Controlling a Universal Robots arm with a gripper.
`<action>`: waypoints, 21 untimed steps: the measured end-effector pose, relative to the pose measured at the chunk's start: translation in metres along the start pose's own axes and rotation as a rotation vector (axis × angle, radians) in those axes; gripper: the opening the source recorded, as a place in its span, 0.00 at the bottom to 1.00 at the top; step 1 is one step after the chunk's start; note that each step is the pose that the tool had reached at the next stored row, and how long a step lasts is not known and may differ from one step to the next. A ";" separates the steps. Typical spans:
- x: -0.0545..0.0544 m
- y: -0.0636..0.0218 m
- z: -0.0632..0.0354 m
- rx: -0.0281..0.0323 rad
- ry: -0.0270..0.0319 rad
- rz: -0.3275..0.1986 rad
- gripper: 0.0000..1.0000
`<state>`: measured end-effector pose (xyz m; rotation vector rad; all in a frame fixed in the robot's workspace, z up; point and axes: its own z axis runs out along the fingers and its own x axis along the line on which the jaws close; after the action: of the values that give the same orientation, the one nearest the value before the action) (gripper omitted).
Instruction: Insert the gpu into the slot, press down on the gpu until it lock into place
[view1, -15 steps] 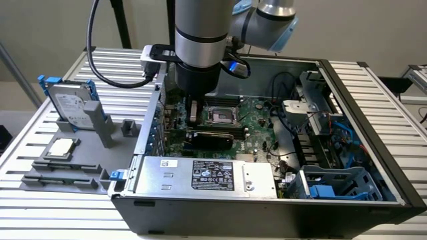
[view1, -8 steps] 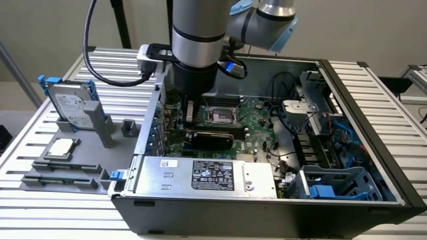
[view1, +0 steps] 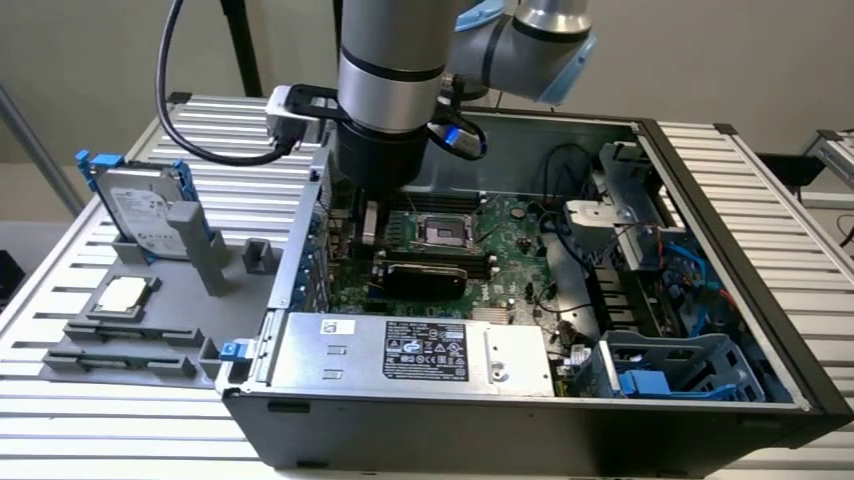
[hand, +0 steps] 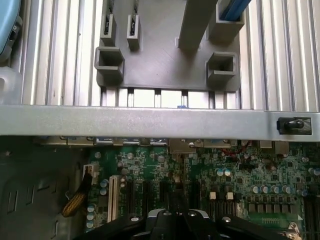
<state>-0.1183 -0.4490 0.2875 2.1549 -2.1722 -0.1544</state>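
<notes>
The gpu, a flat black card, lies across the green motherboard inside the open computer case, just below the square silver CPU socket. My gripper reaches down into the case at the card's end nearest the case's rear wall. In the wrist view the gripper is shut, its black fingertips pressed together over the row of black expansion strips. I cannot tell whether the fingertips touch the card. The slot is hidden.
A silver power supply box fills the case's near side, with a blue drive cage at the exterior view's right. Outside the case, a grey fixture holds a hard drive and a CPU chip. The case's rear wall stands close to my gripper.
</notes>
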 end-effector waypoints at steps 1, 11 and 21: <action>0.000 0.0021 0.0002 -0.0074 0.0006 0.000 0.11; 0.000 0.0116 -0.0062 -0.0577 0.0015 0.001 0.11; 0.000 0.0121 -0.0102 -0.0763 0.0072 0.020 0.11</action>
<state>-0.1291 -0.4490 0.2991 2.0893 -2.1466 -0.2241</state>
